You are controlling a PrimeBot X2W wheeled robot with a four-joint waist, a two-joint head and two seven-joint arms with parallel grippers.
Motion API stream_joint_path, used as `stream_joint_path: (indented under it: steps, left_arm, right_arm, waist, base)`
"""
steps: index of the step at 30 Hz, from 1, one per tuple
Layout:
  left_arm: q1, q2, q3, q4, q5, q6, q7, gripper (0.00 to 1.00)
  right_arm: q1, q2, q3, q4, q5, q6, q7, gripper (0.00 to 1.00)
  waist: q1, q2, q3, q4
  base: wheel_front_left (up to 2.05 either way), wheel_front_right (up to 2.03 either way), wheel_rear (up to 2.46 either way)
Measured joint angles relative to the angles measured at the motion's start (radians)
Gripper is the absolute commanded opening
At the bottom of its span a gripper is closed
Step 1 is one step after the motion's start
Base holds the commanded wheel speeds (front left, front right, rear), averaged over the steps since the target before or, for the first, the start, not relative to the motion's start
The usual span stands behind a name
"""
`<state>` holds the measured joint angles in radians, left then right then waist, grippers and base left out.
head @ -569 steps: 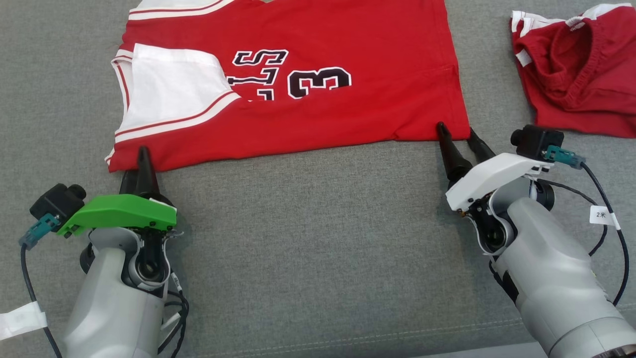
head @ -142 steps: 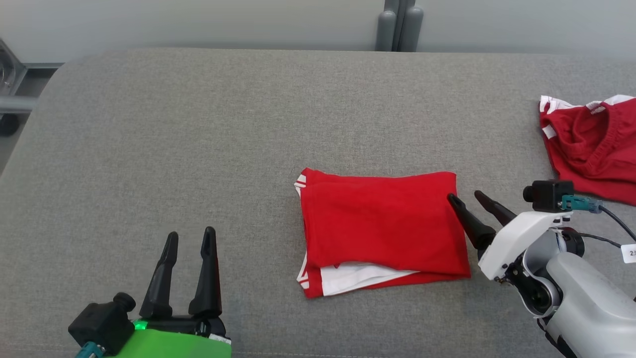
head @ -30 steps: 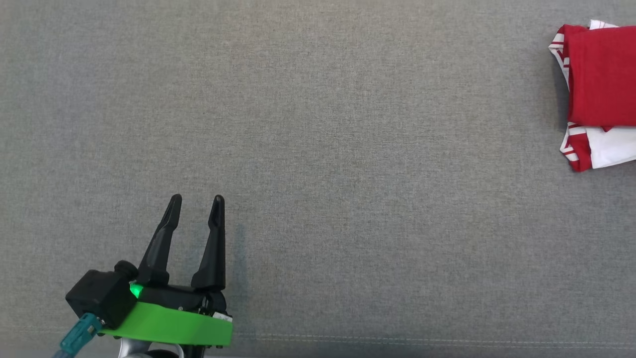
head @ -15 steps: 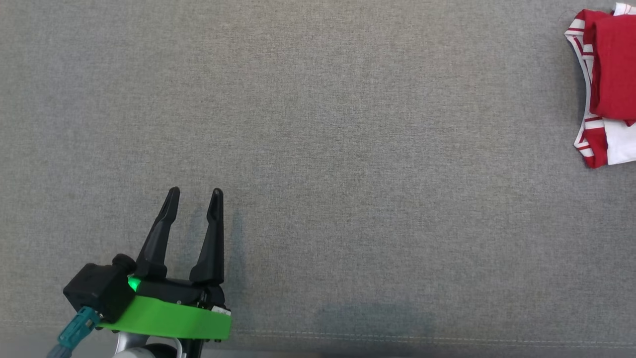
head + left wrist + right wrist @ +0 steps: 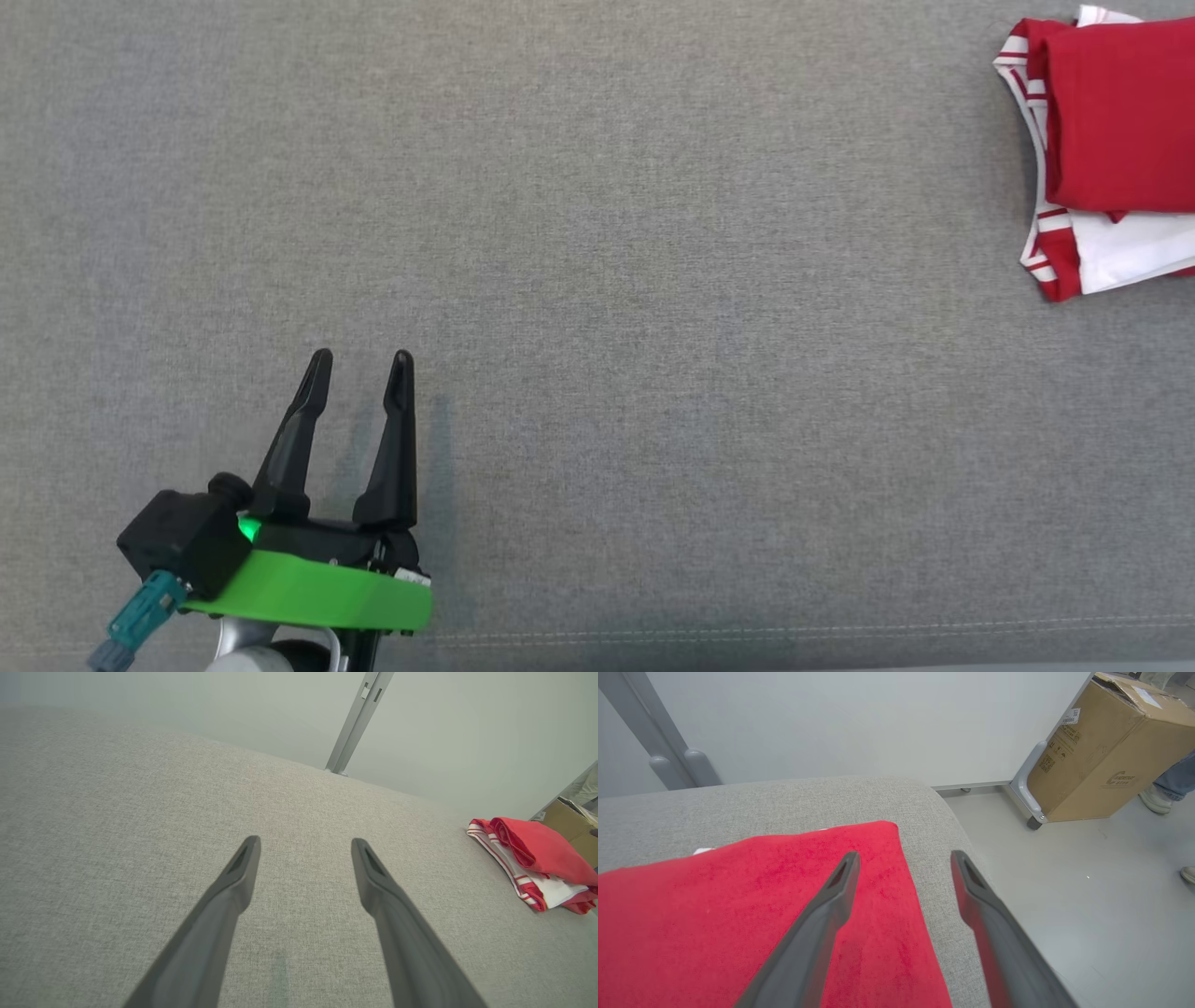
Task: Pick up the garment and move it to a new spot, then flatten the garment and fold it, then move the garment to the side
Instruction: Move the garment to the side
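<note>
The garment (image 5: 1111, 140), a red jersey with white trim, lies folded on the grey cushion at the far right of the head view. In the left wrist view the garment (image 5: 537, 863) rests far off to the right. My left gripper (image 5: 359, 359) hovers open over bare cushion at the lower left, nothing between its fingers; in its own view the left gripper (image 5: 303, 842) points at grey fabric. My right gripper (image 5: 903, 858) stands open just above the garment (image 5: 738, 914), near its right edge, with no cloth between the fingers.
The grey cushion (image 5: 607, 327) spreads wide between the left gripper and the garment. In the right wrist view the cushion's rounded end (image 5: 952, 826) drops to the floor, where a cardboard box (image 5: 1106, 751) stands and a person's shoe (image 5: 1155, 800) shows.
The right gripper has stayed open. The head camera has shifted, so the garment sits a little differently in the picture. The left gripper has opened wider.
</note>
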<state>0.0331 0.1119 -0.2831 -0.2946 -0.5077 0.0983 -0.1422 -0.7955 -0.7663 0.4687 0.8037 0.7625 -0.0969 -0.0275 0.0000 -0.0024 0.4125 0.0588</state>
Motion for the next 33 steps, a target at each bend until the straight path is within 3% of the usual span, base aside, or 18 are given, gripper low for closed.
stream_joint_path:
  steps: [17,23,33]
  left_arm:
    - [-0.076,-0.03,0.017,0.121,-0.044,-0.018,-0.043,1.0]
    - [-0.076,-0.033,0.071,0.181,-0.044,-0.007,-0.067,1.0]
    - [-0.065,-0.034,0.102,0.259,-0.01,0.0,-0.079,1.0]
  right_arm:
    - [-0.01,0.169,0.131,-0.088,-0.066,0.118,-0.096,1.0]
    - [0.043,0.233,0.141,-0.094,-0.076,0.121,-0.16,1.0]
    - [0.167,0.349,0.119,-0.154,-0.055,0.076,-0.221,1.0]
  waist:
    - [0.0,0.0,-0.128,-0.07]
    - [0.0,0.0,-0.192,-0.094]
    - [0.0,0.0,-0.289,-0.125]
  base:
    - [0.0,0.0,0.0]
    - [0.0,0.0,0.0]
    - [0.0,0.0,0.0]
